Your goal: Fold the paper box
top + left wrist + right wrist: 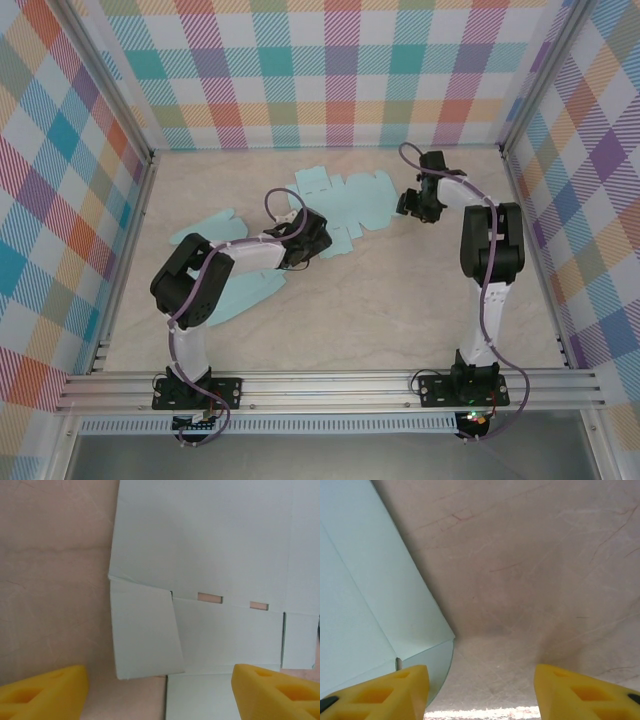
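Note:
The paper box (pixel 345 200) is a flat pale blue cut-out lying unfolded on the table at centre back. My left gripper (pixel 310 245) hovers over its near-left corner. In the left wrist view that gripper (pixel 160 695) is open, its yellow fingertips (pixel 45 692) wide apart above a side flap (pixel 145 632) and a panel with two small slots (pixel 210 597). My right gripper (pixel 413 206) is at the box's right end. In the right wrist view it (pixel 480 692) is open over bare table, with the box's rounded flap edge (pixel 370 605) beside its left finger (pixel 380 695).
Two more pale blue sheets lie at the left, one (pixel 205 228) near the left wall and one (pixel 245 295) partly under my left arm. Checked walls (pixel 330 70) close in the beige table (pixel 400 300) on three sides. The metal rail (pixel 330 385) runs along the near edge.

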Tool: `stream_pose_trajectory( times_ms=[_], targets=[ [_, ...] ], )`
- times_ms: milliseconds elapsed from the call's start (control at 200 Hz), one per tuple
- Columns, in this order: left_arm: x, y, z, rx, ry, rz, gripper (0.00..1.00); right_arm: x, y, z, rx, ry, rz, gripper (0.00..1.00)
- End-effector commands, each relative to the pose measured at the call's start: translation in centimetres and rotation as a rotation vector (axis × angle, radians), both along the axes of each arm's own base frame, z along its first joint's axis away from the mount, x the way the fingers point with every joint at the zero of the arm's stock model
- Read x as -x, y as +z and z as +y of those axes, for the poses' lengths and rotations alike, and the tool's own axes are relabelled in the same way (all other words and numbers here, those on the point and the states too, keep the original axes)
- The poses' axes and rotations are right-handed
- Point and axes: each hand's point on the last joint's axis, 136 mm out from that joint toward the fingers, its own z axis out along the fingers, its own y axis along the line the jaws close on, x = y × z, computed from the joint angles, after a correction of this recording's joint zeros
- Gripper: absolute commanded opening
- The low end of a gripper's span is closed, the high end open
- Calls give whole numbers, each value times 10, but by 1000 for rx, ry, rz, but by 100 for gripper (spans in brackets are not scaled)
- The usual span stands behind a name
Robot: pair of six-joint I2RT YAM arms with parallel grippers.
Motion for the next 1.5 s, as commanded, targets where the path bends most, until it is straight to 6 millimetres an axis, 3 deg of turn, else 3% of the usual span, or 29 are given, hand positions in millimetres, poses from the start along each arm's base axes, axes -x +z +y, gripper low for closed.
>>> stream_pose_trajectory(
  times_ms=[0, 375, 570, 910, 1060, 1210, 1495],
  targets=[
    [-8, -2, 4, 3, 40, 1, 78, 2, -4, 3, 14, 23, 27, 58],
    [-22, -12, 12, 17, 86, 14, 70, 31, -21, 0, 39, -22, 138, 58],
    [-29, -18, 25, 2, 119, 25, 50, 36, -22, -2, 48, -39, 143, 58],
    [-39, -24, 32, -54, 111, 38, 27, 44, -26, 0, 29, -53, 152, 58],
    [-48, -19, 32, -76, 99, 20, 20, 48, -26, -1, 28, -55, 157, 58],
    [-55, -10, 30, -103, 55, -10, 0, 53, -23, -2, 24, -57, 151, 58],
    [-61, 37, 28, -198, -114, -175, 0, 79, -3, -4, 9, -69, 113, 59]
  ],
)
